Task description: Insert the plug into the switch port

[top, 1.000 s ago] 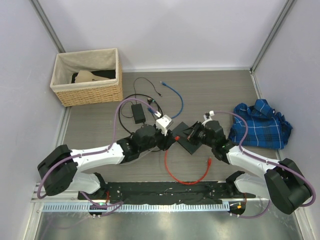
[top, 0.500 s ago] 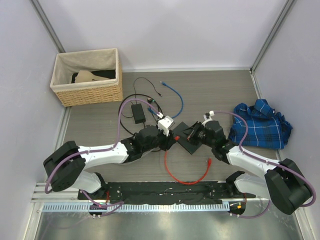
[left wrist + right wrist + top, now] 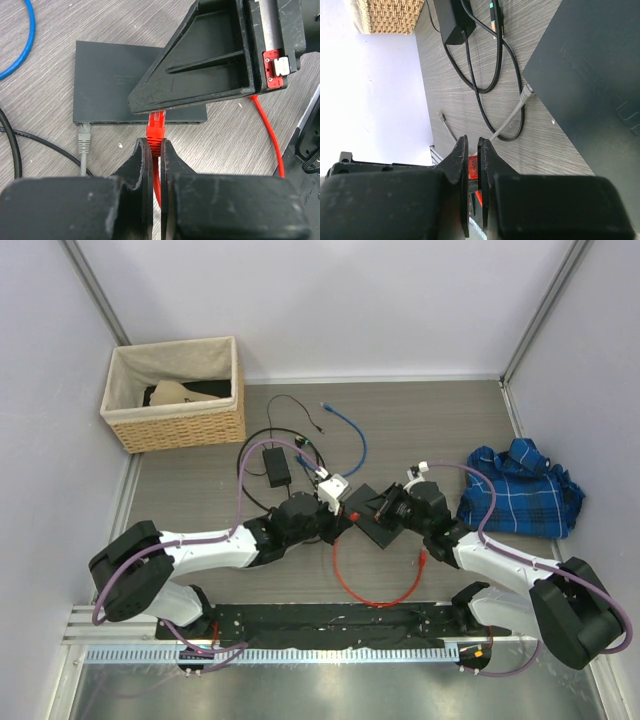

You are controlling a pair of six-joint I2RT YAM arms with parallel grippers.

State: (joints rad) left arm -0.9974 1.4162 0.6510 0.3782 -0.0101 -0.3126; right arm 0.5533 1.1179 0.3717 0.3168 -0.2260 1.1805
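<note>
There are two grippers, one switch, three network cables (red, blue, grey), one power brick, one wicker basket and one plaid cloth.

The switch (image 3: 112,85) is a flat, thin, dark grey box with a plain matte top. It lies on the wood-grain table (image 3: 430,430) between the two grippers, with its port edge facing the left one. The right wrist view shows faint raised lettering on its top, too faint and cropped to read.

The left gripper (image 3: 155,144) has its fingers pressed together, pinching the boot of the red plug (image 3: 156,125). The plug's tip is at the right gripper's fingertips, in the air above the switch.

The right gripper (image 3: 472,145) is closed on the front end of the red plug and lies over the switch top.

The grey cable (image 3: 84,140) is plugged in at the left end of the port edge. The red cable (image 3: 266,131) loops toward the arms' bases. The blue cable (image 3: 31,25) and the power brick (image 3: 276,466) lie beyond the switch. The basket (image 3: 185,425) stands far left and the cloth (image 3: 520,488) far right.
</note>
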